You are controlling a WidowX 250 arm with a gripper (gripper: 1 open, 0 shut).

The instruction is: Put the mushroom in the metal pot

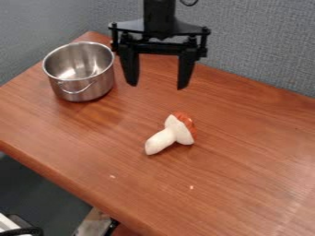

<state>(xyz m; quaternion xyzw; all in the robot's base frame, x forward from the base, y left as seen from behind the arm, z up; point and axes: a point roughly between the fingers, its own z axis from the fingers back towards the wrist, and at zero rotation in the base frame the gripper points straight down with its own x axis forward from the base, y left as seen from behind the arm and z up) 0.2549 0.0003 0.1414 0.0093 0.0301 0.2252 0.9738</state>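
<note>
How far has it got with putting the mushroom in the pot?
Nothing looks done yet: the mushroom lies on its side on the table, and the metal pot stands apart from it. The open claw holds nothing. Picking up the mushroom and dropping it in are both left.

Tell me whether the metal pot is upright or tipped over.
Upright: the metal pot stands on its base on the table, its round mouth facing up.

The toy mushroom (171,134) lies on the wooden table (227,171), red cap angled away from me; the black gripper (157,77) hangs open above, near the steel pot (79,72).
</note>
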